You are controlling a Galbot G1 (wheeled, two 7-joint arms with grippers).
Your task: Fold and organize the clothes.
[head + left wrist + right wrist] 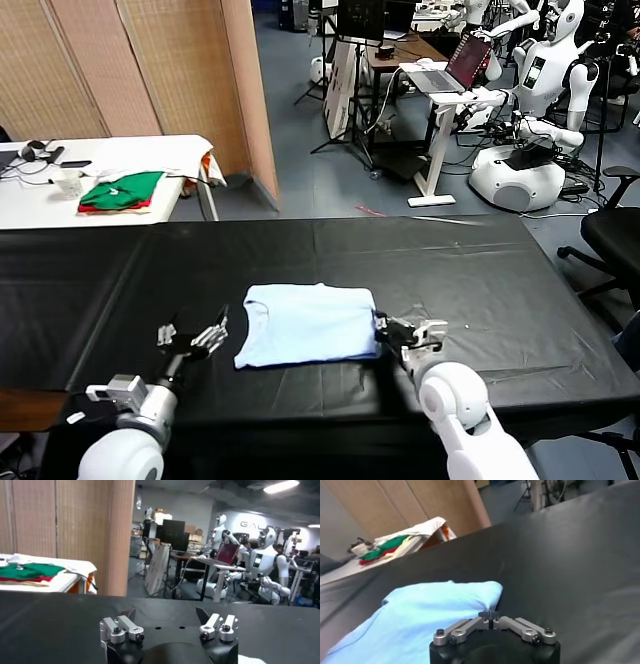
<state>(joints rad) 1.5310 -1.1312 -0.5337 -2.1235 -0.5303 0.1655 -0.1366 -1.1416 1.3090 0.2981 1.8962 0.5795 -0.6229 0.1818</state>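
The pale light-blue T-shirt [310,325] lies folded into a rectangle on the black table [500,290], neck opening toward my left side. My right gripper [383,325] sits at the shirt's right edge. In the right wrist view its jaws [490,615] are shut, with the blue fabric [420,610] drawn to a point between the tips. My left gripper [212,335] hovers just off the shirt's left edge, apart from it. In the left wrist view the left gripper [165,616] stands wide open with only bare black table between its fingers.
A white table [60,205] at the back left carries folded green and red garments [122,190] and small items. Beyond the black table's far edge stand a wooden partition [180,60], a desk with a laptop [450,70] and other robots [530,110].
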